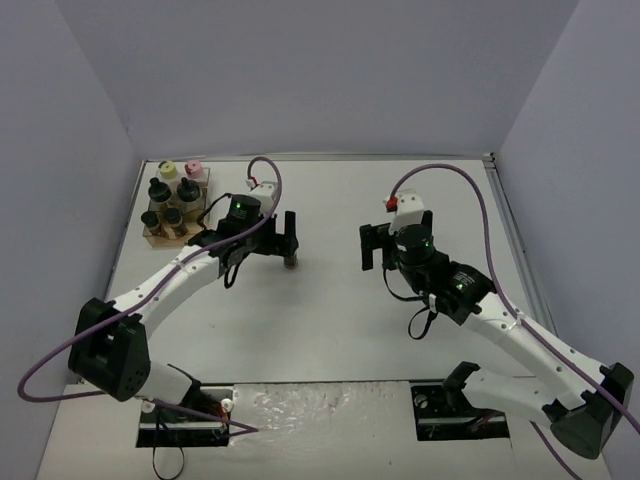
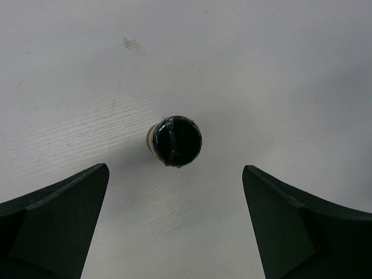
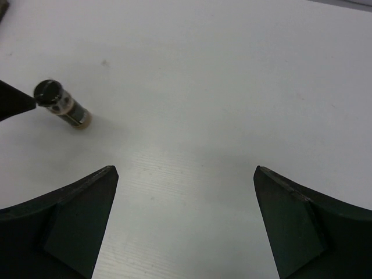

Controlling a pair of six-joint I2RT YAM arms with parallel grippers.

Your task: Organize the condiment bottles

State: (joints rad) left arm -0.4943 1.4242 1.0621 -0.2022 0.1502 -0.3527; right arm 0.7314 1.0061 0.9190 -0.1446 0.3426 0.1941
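Note:
One black-capped condiment bottle (image 1: 290, 262) stands upright alone on the white table, left of centre. My left gripper (image 1: 281, 243) hangs open directly above it. In the left wrist view its black cap (image 2: 177, 140) lies just ahead of the gap of the left gripper (image 2: 175, 170), touching neither finger. My right gripper (image 1: 378, 246) is open and empty, well to the right. In the right wrist view the bottle (image 3: 61, 106) is far left of the right gripper (image 3: 186, 171). Several more bottles sit in the rack (image 1: 205, 205), among them a yellow-capped (image 1: 167, 168) and a pink-capped one (image 1: 195, 166).
The wooden-and-clear rack stands at the table's back left corner, close to the left wall. A tip of the left gripper's finger (image 3: 14, 102) shows at the left edge of the right wrist view. Purple cables loop above both arms.

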